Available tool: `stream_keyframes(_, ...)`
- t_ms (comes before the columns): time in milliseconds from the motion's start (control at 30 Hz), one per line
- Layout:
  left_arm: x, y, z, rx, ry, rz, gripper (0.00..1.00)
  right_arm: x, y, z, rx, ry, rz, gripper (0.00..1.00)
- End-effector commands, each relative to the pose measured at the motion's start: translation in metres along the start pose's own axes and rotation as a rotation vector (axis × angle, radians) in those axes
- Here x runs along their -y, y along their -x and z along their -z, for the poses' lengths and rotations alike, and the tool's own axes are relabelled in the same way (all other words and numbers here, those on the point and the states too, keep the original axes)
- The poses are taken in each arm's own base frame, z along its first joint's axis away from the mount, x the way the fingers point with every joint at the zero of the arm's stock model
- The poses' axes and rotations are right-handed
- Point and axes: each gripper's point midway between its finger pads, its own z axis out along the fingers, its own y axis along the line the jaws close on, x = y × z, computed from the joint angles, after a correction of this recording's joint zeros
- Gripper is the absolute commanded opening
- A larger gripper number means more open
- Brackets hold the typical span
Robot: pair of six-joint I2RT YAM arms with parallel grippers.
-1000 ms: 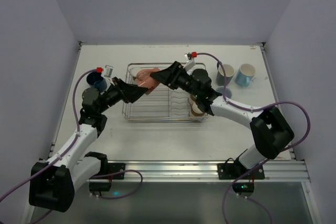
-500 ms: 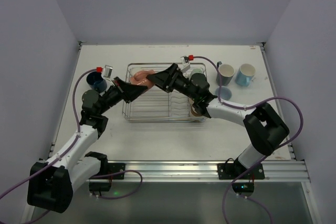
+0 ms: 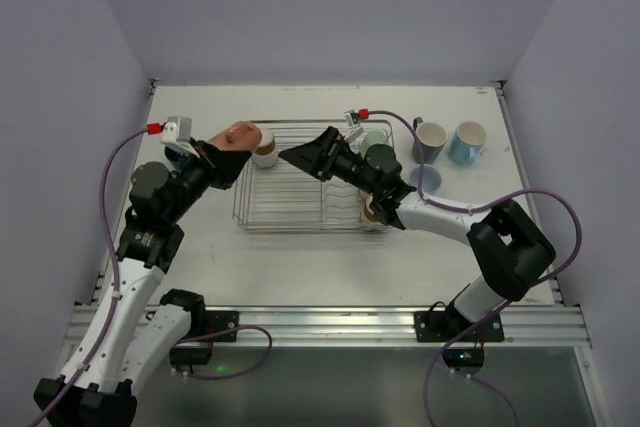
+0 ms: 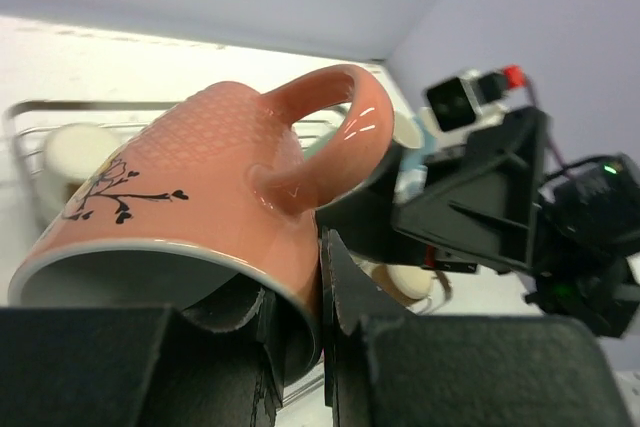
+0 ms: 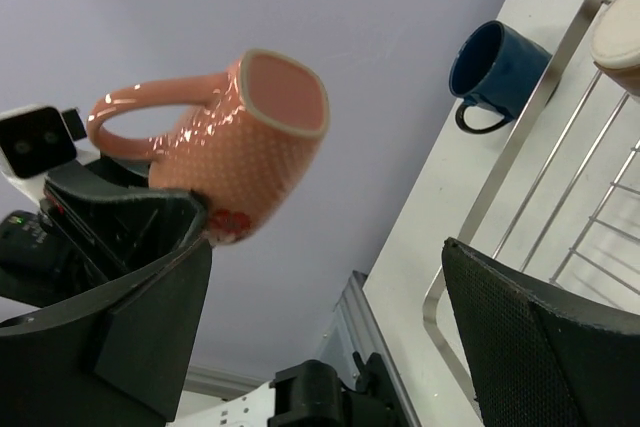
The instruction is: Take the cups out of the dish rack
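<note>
Left jaws pinch the salmon-pink ceramic mug (image 4: 200,197) by its wall, right jaws gape empty; carry it level, away from the chrome wire dish rack (image 3: 290,212) ahead of them.

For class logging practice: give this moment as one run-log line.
left gripper: shut on pink mug, in air | right gripper: open over dish rack | navy mug: on table

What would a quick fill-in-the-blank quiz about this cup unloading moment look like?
The left gripper holds the ___ mug by its rim.
The right gripper is ___ and holds nothing.
The navy mug stands on the ___, not in the dish rack.
Missing words: pink; open; table.
</note>
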Motion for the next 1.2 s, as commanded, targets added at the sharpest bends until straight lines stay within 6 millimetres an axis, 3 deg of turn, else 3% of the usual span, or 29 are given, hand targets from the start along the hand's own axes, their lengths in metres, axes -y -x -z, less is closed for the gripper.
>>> stream_keyframes(0, -0.033, 0.027, 0.011, 0.026, 0.258, -0.088, 0.0, -0.021, 0.007, 0.009, 0.023, 0.049, 0.096, 0.99)
stream_keyframes(133, -0.076, 0.012, 0.028, -0.1, 0.513, -0.1, 0.0, -0.014, 0.011, 0.017, 0.022, -0.012, 0.178, 0.99)
stream_keyframes(167, -0.083, 0.01, 0.03, -0.121, 0.546, -0.115, 0.0, -0.003, 0.01, 0.019, 0.004, -0.071, 0.193, 0.99)
stream_keyframes(200, -0.092, 0.01, 0.035, -0.126, 0.593, -0.121, 0.0, -0.01, 0.015, 0.02, 0.007, -0.073, 0.262, 0.99)
stream_keyframes(367, -0.142, -0.011, 0.063, -0.22, 0.762, -0.095, 0.0, -0.002, 0.015, 0.021, -0.102, -0.189, 0.419, 0.99)
stream_keyframes(567, -0.187, -0.053, 0.065, -0.398, 0.86, -0.05, 0.0, -0.004, 0.005, 0.019, -0.269, -0.198, 0.532, 0.99)
stream_keyframes(833, -0.224, -0.1, 0.069, -0.558, 0.977, 0.02, 0.0, 0.002, 0.0, 0.026, -0.314, -0.223, 0.61, 0.99)
stream_keyframes(933, -0.241, -0.095, 0.077, -0.545, 1.05, 0.006, 0.0, 0.003, 0.0, 0.027, -0.312, -0.228, 0.615, 0.99)
stream_keyframes(1167, -0.261, -0.101, 0.078, -0.603, 1.12, -0.014, 0.21, 0.017, -0.008, 0.023, -0.348, -0.269, 0.627, 0.99)
